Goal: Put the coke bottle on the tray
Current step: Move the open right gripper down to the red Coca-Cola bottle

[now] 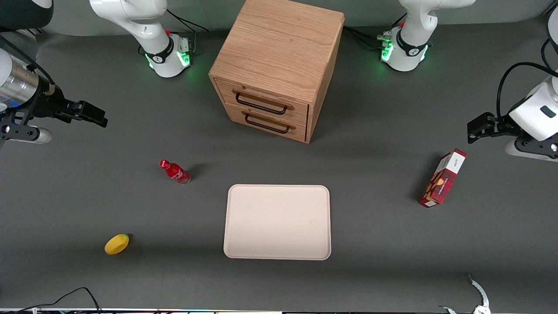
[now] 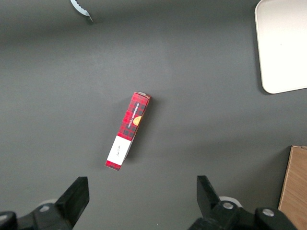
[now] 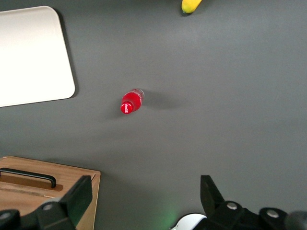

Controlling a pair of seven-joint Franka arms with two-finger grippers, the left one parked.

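Note:
The coke bottle [image 1: 175,172] is small, glossy red with a red cap. It stands on the dark table beside the tray, toward the working arm's end; it also shows in the right wrist view [image 3: 131,102]. The tray [image 1: 277,222] is a large flat cream rectangle with rounded corners, and nothing lies on it; a corner of it shows in the right wrist view [image 3: 33,55]. My right gripper [image 1: 89,114] hangs high at the working arm's end, well above the bottle. Its fingers [image 3: 76,197] are spread wide and hold nothing.
A wooden two-drawer cabinet [image 1: 276,65] stands farther from the front camera than the tray. A yellow lemon-like fruit [image 1: 117,244] lies nearer the camera than the bottle. A red-and-white box [image 1: 443,178] lies toward the parked arm's end.

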